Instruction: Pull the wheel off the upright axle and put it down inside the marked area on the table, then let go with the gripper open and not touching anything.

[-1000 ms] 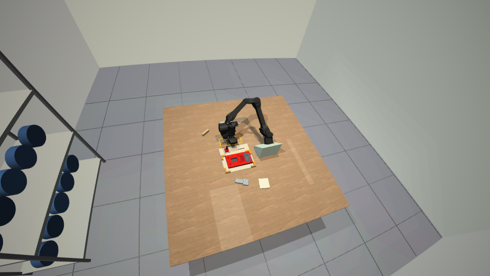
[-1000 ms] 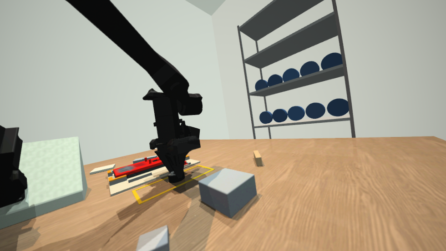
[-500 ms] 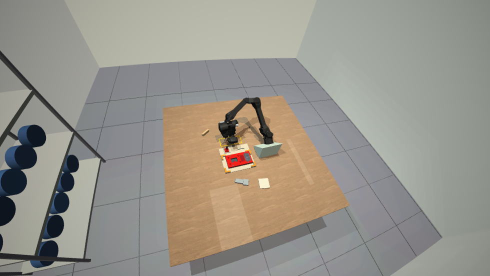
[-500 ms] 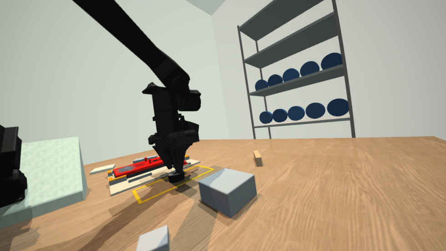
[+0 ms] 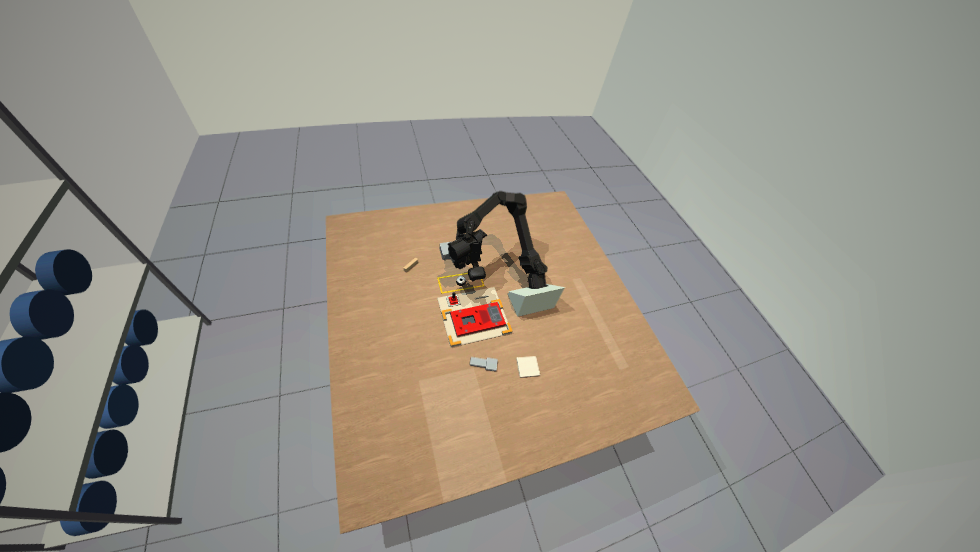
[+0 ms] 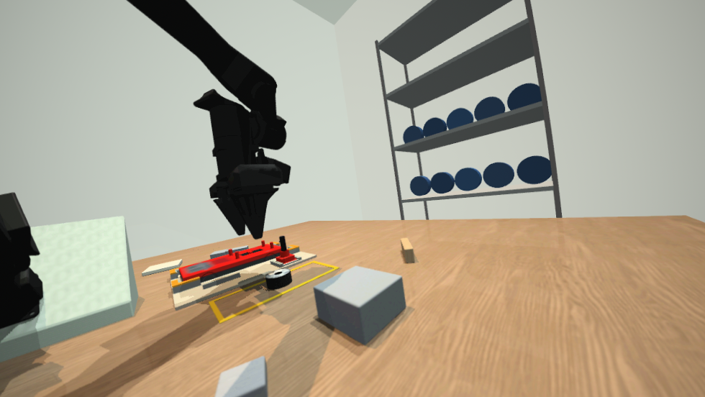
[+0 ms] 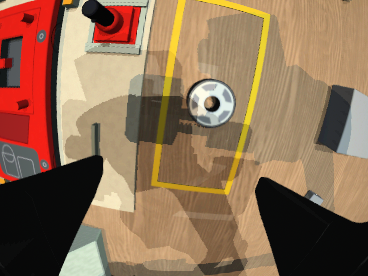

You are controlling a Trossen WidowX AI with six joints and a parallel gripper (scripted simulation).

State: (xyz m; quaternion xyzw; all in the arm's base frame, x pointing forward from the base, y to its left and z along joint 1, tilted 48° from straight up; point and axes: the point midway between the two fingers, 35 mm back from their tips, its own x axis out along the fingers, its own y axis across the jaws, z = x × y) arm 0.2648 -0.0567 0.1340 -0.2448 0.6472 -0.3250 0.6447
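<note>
The wheel (image 5: 460, 280) (image 6: 278, 279) (image 7: 197, 103), black with a pale hub and a central hole, lies flat on the table inside the yellow marked outline (image 6: 215, 311) (image 7: 190, 189). The upright black axle (image 6: 282, 243) (image 7: 96, 13) stands bare on its red base, beside the marked area. My gripper (image 6: 249, 236) (image 7: 183, 176) is open and empty. In the exterior view its fingertips are well above the table, clear of the wheel. In the wrist view the wheel is beyond the fingertips, between them sideways, touching neither finger.
A red panel (image 5: 477, 319) (image 6: 224, 262) (image 7: 25, 75) lies on a cream board beside the marked area. A grey block (image 6: 362, 300) (image 7: 350, 120) is on the other side. A pale green wedge (image 5: 536, 301) (image 6: 83, 271) stands near the arm's base. A small wooden stick (image 5: 410, 264) (image 6: 407, 250) lies farther off.
</note>
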